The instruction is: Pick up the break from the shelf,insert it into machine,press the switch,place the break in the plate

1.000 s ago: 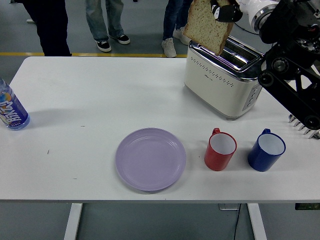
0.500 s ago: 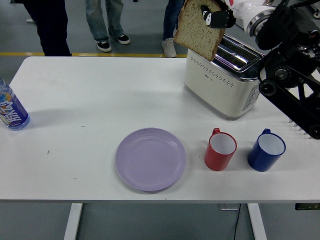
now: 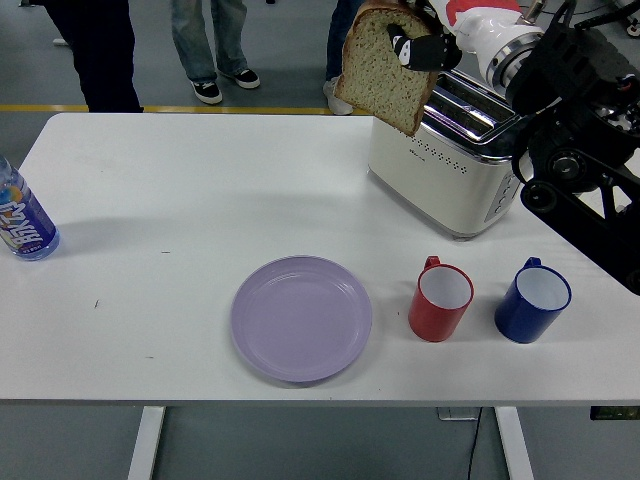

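Observation:
A slice of brown bread (image 3: 381, 70) hangs in the air above the left end of the white toaster (image 3: 445, 165), clear of its slots. My right hand (image 3: 422, 47) is shut on the slice's upper right corner, its arm coming in from the right edge. A lilac plate (image 3: 302, 317) lies flat near the table's front edge, well below and left of the bread. The left arm is not visible.
A red mug (image 3: 441, 300) and a blue mug (image 3: 533, 300) stand right of the plate, in front of the toaster. A blue bottle (image 3: 24, 222) stands at the left table edge. Several people's legs (image 3: 213, 45) show beyond the far edge.
The right hand has carried the bread left and slightly toward the near side.

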{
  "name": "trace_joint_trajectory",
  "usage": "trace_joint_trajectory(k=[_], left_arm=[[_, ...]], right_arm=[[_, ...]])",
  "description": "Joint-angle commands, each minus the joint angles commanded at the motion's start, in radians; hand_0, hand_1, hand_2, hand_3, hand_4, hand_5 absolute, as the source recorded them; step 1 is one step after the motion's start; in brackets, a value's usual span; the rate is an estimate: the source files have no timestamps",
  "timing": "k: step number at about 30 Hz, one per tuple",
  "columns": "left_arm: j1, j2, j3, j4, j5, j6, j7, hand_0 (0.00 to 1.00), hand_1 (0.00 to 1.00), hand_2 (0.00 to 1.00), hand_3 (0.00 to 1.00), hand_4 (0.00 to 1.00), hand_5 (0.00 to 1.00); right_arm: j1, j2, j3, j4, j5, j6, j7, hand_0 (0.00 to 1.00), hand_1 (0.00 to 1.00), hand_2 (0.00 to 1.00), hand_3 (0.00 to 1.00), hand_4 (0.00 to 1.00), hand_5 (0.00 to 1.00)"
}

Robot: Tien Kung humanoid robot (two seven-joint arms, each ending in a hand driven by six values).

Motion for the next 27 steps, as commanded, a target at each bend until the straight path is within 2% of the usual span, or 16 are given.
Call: trace_joint_trajectory(k=[27], left_arm=[[0.003, -0.001, -0.002, 0.000, 0.001, -0.001, 0.000, 0.331, 0.438, 0.588, 0.717, 0.593, 0.998]], right_arm=[[-0.043, -0.029, -0.023, 0.149, 0.038, 0.017, -0.012, 0.169, 0.202, 0.426, 0.501, 0.413, 0.002]])
